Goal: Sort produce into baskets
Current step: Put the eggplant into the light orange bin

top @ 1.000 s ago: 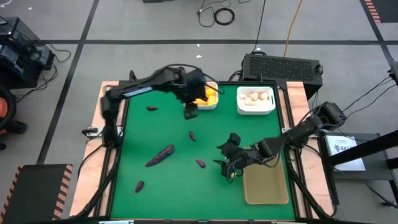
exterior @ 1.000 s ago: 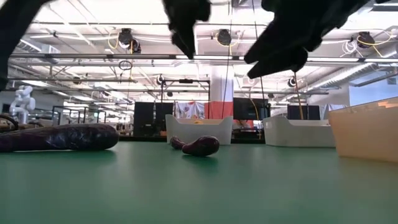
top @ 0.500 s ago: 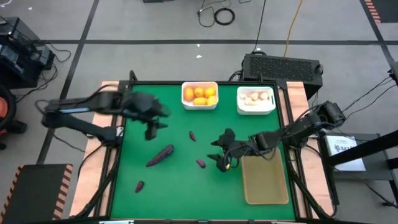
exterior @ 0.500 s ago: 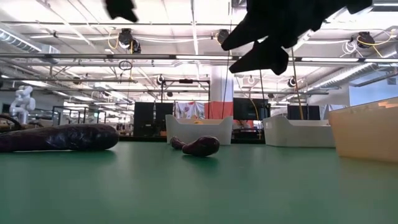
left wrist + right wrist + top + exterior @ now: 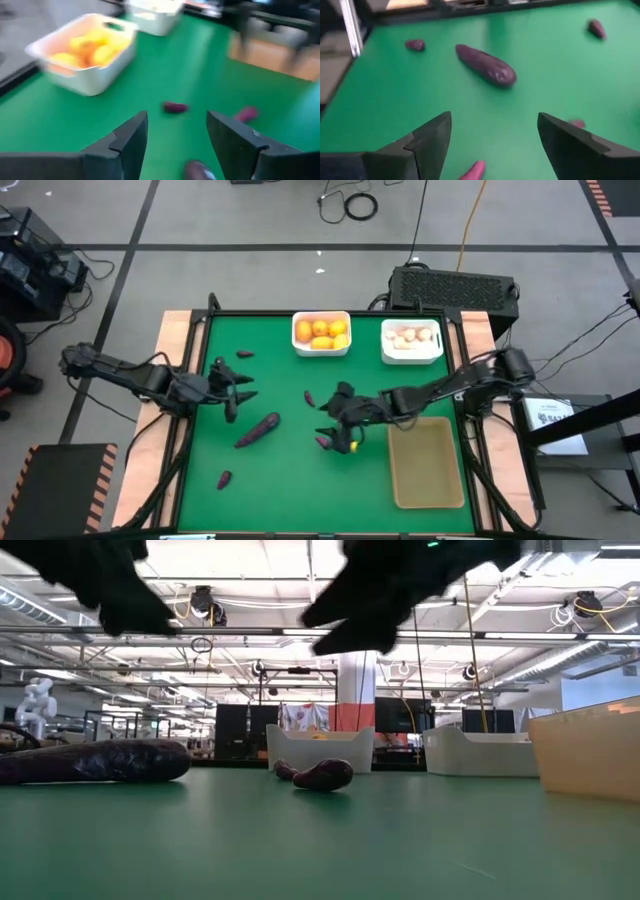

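My left gripper [image 5: 232, 392] has swung away from the bin of orange fruits [image 5: 321, 332] to the mat's left side, and my right gripper [image 5: 338, 426] has slid leftward off the tan tray [image 5: 428, 476]. Both are now hanging partly open and holding nothing, mine on the right just above a small purple piece [image 5: 323, 442] and mine on the left near the long purple piece [image 5: 258, 429]. The garlic bulbs [image 5: 410, 337] are sitting in the other white bin [image 5: 411, 357].

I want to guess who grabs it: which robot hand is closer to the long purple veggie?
Left. The left gripper hangs just beside the long purple veggie, nearer the bins. The right gripper is farther off across the mat.
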Controlling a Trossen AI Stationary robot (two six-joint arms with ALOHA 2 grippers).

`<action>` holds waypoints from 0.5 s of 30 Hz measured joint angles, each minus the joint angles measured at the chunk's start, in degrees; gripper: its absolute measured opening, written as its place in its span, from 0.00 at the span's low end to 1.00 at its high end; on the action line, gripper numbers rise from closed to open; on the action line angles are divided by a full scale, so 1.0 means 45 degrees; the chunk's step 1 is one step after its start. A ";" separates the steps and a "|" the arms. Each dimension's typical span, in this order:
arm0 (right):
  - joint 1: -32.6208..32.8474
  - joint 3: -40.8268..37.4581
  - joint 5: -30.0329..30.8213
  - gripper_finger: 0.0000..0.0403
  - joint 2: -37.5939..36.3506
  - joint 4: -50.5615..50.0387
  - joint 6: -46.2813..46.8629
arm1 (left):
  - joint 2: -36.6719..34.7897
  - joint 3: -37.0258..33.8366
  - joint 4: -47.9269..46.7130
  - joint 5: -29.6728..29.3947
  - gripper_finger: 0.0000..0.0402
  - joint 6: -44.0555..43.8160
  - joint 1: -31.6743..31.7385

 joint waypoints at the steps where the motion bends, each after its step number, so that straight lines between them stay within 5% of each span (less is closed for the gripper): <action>1: -0.0094 0.0430 -0.0239 0.71 0.0414 -0.0112 -0.0644 | -0.0076 -0.0328 0.0145 -0.0482 0.52 -0.0220 0.0045; 9: -0.1089 0.5058 -0.3015 0.72 0.4410 -0.1821 -0.4276 | -0.0101 -0.1254 -0.0110 -0.3720 0.52 -0.2124 0.1103; 15: -0.1498 0.8716 -0.3174 0.78 0.6896 -0.3516 -0.5843 | -0.0095 -0.1254 -0.0170 -0.2581 0.52 -0.1764 0.2686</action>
